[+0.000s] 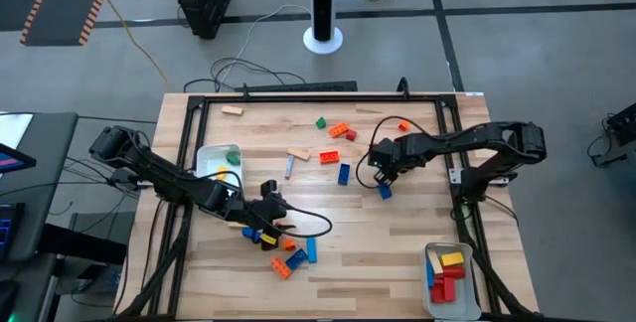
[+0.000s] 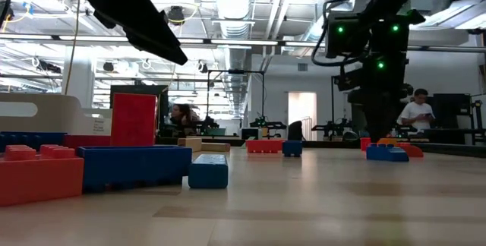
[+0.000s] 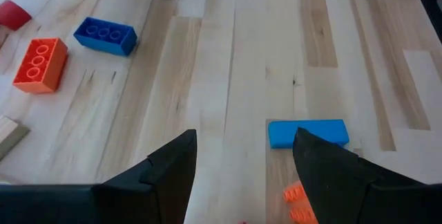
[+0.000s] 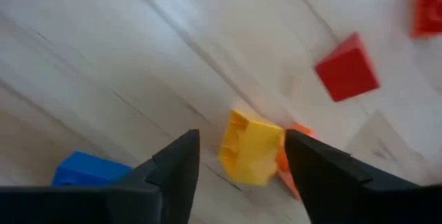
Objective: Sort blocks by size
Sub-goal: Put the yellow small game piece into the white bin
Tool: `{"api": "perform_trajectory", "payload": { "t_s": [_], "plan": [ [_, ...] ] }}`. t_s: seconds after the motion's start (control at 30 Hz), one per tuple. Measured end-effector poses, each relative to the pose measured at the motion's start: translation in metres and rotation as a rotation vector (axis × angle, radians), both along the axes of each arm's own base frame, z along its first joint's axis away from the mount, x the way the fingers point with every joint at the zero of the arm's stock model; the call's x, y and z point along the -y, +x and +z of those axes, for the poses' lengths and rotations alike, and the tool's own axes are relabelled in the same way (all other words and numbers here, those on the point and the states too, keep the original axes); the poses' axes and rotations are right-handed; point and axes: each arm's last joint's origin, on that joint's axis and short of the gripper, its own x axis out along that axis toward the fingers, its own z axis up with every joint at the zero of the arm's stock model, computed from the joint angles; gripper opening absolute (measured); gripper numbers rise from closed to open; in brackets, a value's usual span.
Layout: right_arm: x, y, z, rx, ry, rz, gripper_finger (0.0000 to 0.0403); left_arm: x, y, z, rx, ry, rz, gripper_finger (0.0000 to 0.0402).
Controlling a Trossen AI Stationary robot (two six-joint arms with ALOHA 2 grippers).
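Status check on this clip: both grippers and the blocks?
Left gripper open, empty. Right gripper open above yellow block. Blocks still scattered; nothing blocking.

Surface: pale wooden plank table (image 1: 397, 233) inside a dark metal frame.
Left side: white rectangular tray (image 1: 212, 155) holding a green block.
Near right corner: second white tray (image 1: 431, 280) with red, yellow and blue blocks.
Centre: loose toy bricks, including an orange studded brick (image 1: 329, 158), a blue brick (image 1: 344, 173), a green cube (image 1: 321, 122).
Far edge: tan wooden bar (image 1: 232, 110).
Near left: orange and blue bricks (image 1: 294, 254) clustered.
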Motion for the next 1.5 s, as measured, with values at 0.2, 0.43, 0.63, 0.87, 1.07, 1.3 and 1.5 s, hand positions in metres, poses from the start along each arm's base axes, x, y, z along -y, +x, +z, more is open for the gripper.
{"api": "perform_trajectory", "payload": {
  "t_s": [0.2,0.43,0.63,0.87,1.07,1.3,1.5],
  "plan": [
    [0.007,-0.008,-0.014,0.012,0.053,-0.029,0.0182,0.001,0.000,0.000,-0.002,-0.001,-0.002,0.0228],
    [0.007,-0.005,-0.015,0.033,0.008,0.024,0.0112,0.000,0.000,0.000,-0.003,0.018,-0.013,0.0228],
    [0.009,0.000,-0.014,0.078,-0.007,0.058,0.0095,0.000,0.000,0.000,-0.002,0.032,-0.012,0.0228],
    [0.005,0.010,-0.005,0.120,-0.018,0.100,0.0095,-0.001,0.000,0.000,0.005,0.057,0.006,0.0228],
    [-0.009,0.041,0.016,0.326,-0.072,0.230,0.0096,-0.009,-0.002,-0.012,0.081,0.262,0.044,0.0228],
    [-0.041,0.074,0.042,0.640,-0.132,0.460,0.0098,-0.026,0.003,-0.018,0.168,0.397,0.035,0.0228],
    [-0.073,0.084,0.056,0.773,-0.229,0.645,0.0099,-0.048,0.011,-0.011,0.255,0.311,0.152,0.0228]
  ]
}}
